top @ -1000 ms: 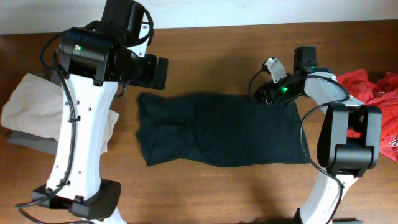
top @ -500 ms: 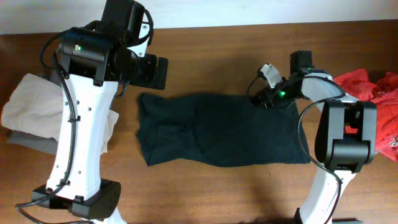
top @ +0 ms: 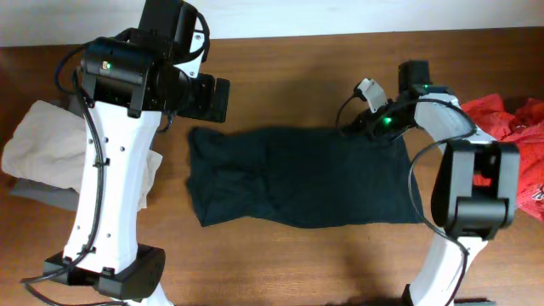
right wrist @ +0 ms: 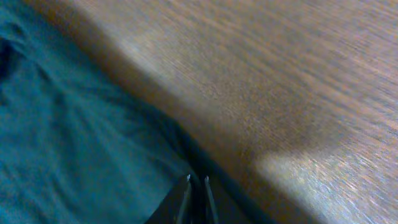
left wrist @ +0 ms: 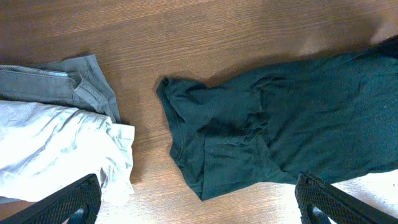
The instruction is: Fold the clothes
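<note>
Pinching rumpled teal shirt point(top: 297, 183), right hand point(right wrist: 196, 186) sits closed.

no readable text, no labels, no brand marks, no numbers in any view

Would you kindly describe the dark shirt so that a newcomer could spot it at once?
Start at the wooden table and look to its middle. The shirt lies spread out there, dark green. Unlike the pale pile at the left edge and the red heap at the right, it is flat and dark.
</note>
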`<state>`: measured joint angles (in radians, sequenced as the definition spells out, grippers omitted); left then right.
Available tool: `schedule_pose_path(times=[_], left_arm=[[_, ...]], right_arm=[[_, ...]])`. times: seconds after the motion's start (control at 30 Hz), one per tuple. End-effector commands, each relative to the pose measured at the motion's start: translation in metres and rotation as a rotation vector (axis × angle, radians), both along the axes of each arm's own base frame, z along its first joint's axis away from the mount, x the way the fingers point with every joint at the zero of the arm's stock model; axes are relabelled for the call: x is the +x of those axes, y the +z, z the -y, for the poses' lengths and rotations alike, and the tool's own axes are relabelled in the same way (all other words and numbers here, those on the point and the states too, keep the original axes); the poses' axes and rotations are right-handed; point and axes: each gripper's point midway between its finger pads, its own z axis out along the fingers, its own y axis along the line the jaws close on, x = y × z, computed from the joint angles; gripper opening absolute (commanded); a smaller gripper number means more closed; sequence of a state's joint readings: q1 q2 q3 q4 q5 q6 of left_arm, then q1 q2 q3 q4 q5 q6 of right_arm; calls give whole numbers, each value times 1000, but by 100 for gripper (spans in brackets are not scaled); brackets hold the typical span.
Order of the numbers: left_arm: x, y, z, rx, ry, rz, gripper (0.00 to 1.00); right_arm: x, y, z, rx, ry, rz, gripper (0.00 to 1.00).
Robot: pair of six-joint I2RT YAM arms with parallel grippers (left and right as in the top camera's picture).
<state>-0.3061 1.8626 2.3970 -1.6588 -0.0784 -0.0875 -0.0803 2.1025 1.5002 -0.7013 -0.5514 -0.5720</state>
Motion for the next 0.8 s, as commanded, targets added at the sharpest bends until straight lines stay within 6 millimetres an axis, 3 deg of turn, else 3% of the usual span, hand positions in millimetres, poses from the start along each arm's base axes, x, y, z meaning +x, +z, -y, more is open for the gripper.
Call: schedule_pose_path(times=[0.0, 0.13, 0.5, 0.67, 0.77], left_arm=[[-5, 6, 0, -10, -12, 14, 99], [-4, 6, 0, -10, -12, 16, 99], [-3, 7, 0, -9, -13, 24, 99], [-3, 7, 0, -9, -13, 25, 99], [-2, 7, 0, -8, -13, 25, 99]], right_arm=[[7, 53, -2, 8, -6, 100, 11], [7, 60, 4, -11, -84, 78, 10], [-58, 54, -3, -3, -75, -197, 11], [-80, 46, -7, -74, -52, -289, 13], [-84, 43, -10, -115, -98, -327, 13]])
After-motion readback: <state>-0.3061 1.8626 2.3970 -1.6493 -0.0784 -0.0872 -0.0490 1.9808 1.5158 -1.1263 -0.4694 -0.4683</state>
